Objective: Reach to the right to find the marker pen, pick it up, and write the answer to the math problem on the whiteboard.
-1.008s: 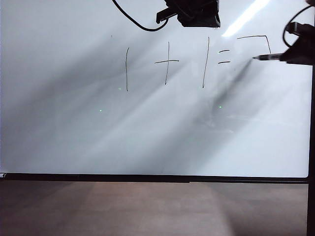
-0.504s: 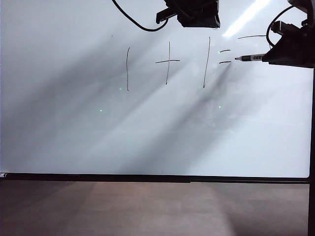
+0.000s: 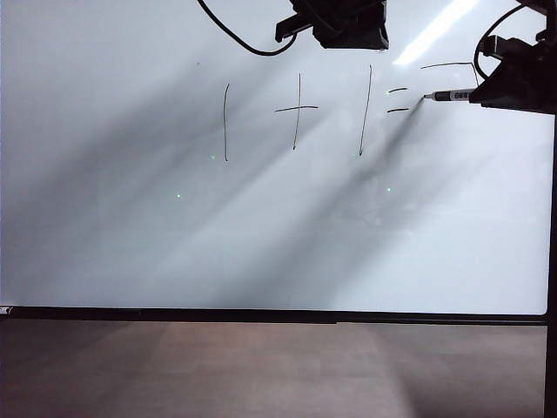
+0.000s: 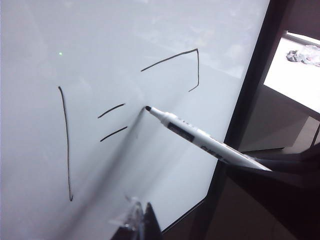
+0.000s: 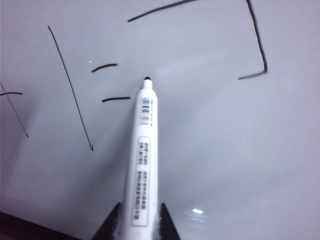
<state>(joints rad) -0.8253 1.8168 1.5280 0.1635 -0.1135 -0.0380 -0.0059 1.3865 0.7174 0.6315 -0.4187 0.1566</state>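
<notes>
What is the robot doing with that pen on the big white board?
The right gripper is shut on a slim marker pen, its tip just right of the equals sign. On the large glossy whiteboard is a thin handwritten sum, one plus one equals. The answer's strokes so far look only partly drawn. The left gripper hangs near the board, holding nothing that shows.

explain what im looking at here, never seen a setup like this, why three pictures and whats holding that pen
It is a two-armed robot, and each arm ends in a claw. One picture comes from a camera facing the whiteboard; the other two come from cameras on the wrists. The right claw, at the board's right edge, is shut on the marker pen, whose tip sits just right of the handwritten math problem. A partly drawn answer sits beside it. The left claw holds nothing I can see.
</notes>
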